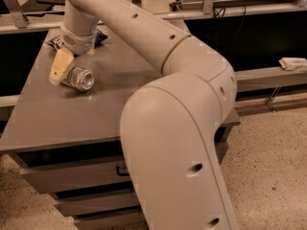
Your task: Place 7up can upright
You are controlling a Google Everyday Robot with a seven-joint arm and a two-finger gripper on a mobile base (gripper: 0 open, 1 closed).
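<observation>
Gripper (61, 71) is low over the desk (57, 123), toward the back left corner, its tan tip against the 7up can (80, 78). The can lies on its side near the left edge. Its long axis runs flat across the top, and its shiny end faces the front right corner. It sits just right of the gripper, touching. Grasped or merely nudged? Not grasped yet. To my eye, it needs tipping onto an end, and it may well roll.

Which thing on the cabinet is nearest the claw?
The 7up can, lying on its side right beside the claw; the dark bag sits farther back behind the arm.
</observation>
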